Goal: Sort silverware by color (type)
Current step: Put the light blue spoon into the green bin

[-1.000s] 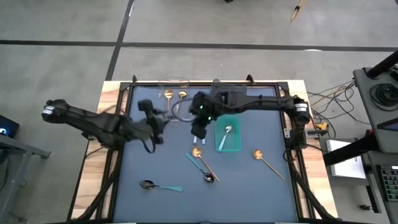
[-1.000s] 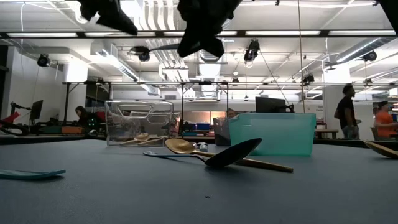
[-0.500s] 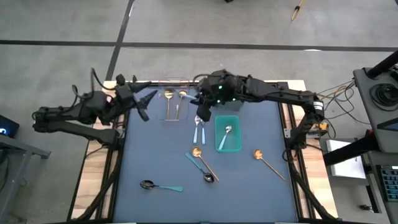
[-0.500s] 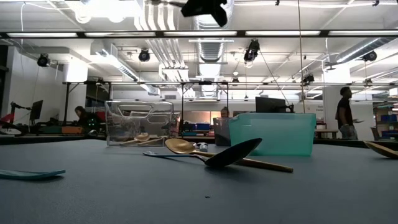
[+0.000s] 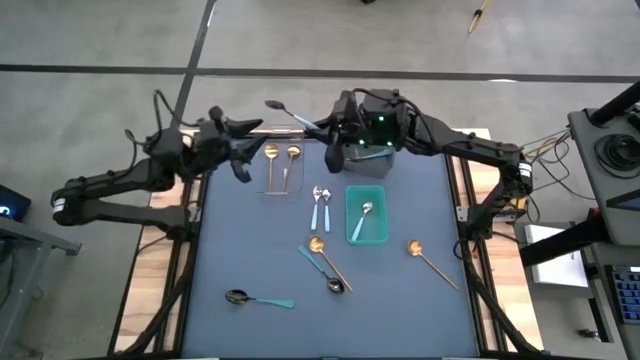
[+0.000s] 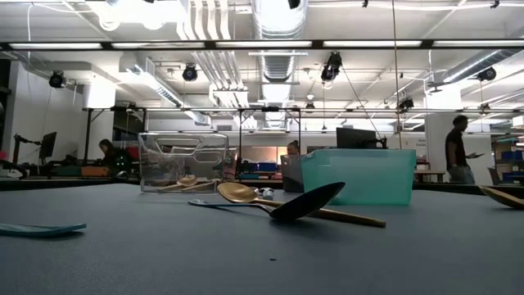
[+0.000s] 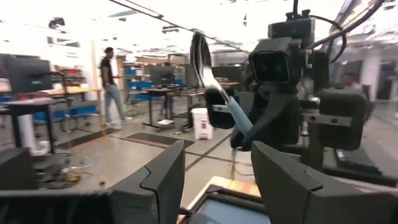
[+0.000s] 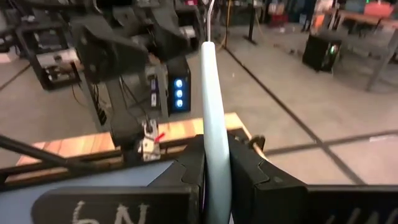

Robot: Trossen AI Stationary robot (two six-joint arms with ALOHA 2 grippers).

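My right gripper [image 5: 332,135] is raised over the table's far edge, shut on a spoon [image 5: 295,117] that has a silver bowl [image 7: 202,56] and a light-blue handle. My left gripper [image 5: 243,153] is open, raised over the far left corner and facing that spoon from a short distance; its fingers frame it in the left wrist view [image 7: 217,180]. On the mat lie two more light-blue-handled spoons [image 5: 320,205], a gold spoon [image 5: 320,250] crossed with a dark teal-handled one [image 5: 333,283], a gold spoon [image 5: 420,252] and a dark teal-handled spoon [image 5: 255,298]. My right gripper pinches the spoon's light-blue handle [image 8: 211,134] between its two fingers [image 8: 189,168]. The handle runs along the fingers and sticks out past them toward the table's left. The spoon is lifted clear, roughly level, bowl end farthest from the gripper.
A clear bin [image 5: 280,160] at the far edge holds two gold spoons. A teal bin [image 5: 380,232] mid-table holds one silver spoon [image 5: 367,209]. A grey bin [image 5: 375,158] sits under my right gripper. The near half of the dark mat [image 5: 400,310] has free room.
My right gripper has risen from the middle of the mat and moved to the far edge, carrying the light-blue-handled spoon up with it, now pointing toward the table's left. My left gripper has swung up from the mat toward the far left corner and turned to face the right gripper.
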